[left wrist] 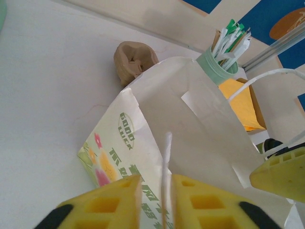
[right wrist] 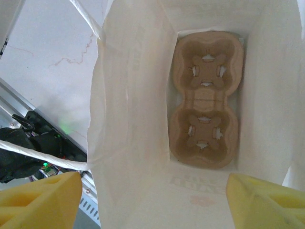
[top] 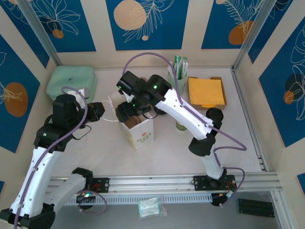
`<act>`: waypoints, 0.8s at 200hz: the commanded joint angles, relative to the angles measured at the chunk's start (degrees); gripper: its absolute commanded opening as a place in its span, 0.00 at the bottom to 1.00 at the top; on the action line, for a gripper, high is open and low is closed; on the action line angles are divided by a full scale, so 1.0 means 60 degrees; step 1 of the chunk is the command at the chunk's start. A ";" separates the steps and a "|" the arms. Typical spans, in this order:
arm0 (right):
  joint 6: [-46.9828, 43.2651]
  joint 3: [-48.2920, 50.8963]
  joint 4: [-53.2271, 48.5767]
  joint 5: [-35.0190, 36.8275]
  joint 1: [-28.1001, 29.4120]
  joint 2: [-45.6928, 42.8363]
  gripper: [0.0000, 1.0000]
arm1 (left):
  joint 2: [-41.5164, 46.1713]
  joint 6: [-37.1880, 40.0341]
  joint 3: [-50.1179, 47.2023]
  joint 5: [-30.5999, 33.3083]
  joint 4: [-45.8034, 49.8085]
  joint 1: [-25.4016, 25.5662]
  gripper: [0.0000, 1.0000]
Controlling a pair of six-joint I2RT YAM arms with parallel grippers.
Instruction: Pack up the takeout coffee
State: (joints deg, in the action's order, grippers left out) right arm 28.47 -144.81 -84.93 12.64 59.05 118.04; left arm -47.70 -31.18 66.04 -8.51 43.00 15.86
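Note:
The white paper bag [top: 140, 133] stands open mid-table, with a brown pulp cup carrier [right wrist: 206, 98] lying flat on its bottom. My right gripper [right wrist: 152, 205] hangs open just above the bag's mouth [right wrist: 128, 119], nothing between its yellow fingers. My left gripper [left wrist: 156, 183] is at the bag's left side [left wrist: 190, 124]. Its jaws stand slightly apart and the thin white handle cord [left wrist: 167, 157] runs loose between them. The takeout coffee [top: 215, 114] shows as a round black lid just in front of the orange box, right of my right arm.
A mint-green cup of sachets [top: 177, 76] and an orange napkin box [top: 206, 92] stand at the back right. A mint-green container [top: 71, 81] sits back left. A green-banded paper cup [top: 181, 125] peeks from under my right arm. A brown pulp lump [left wrist: 135, 59] lies behind the bag.

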 commanded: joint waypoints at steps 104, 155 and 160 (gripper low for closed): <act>0.0036 0.0093 -0.0290 0.0424 0.0251 -0.0899 0.80 | 0.0115 0.0351 0.1602 -0.0250 0.0867 -0.0078 0.84; 0.0033 0.0300 -0.0275 0.0753 0.0230 -0.1284 0.79 | 0.0030 0.0167 0.2213 -0.0552 0.0955 -0.0079 0.99; 0.0042 0.0356 -0.0260 0.0788 0.0237 -0.1329 0.79 | 0.0001 0.0147 0.2280 -0.0592 0.0962 -0.0078 0.99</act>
State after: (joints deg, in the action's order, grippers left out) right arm 28.49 -143.72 -85.30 15.68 60.05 112.90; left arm -47.70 -29.74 76.84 -9.93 47.88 15.86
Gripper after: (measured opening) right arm 0.795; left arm 0.994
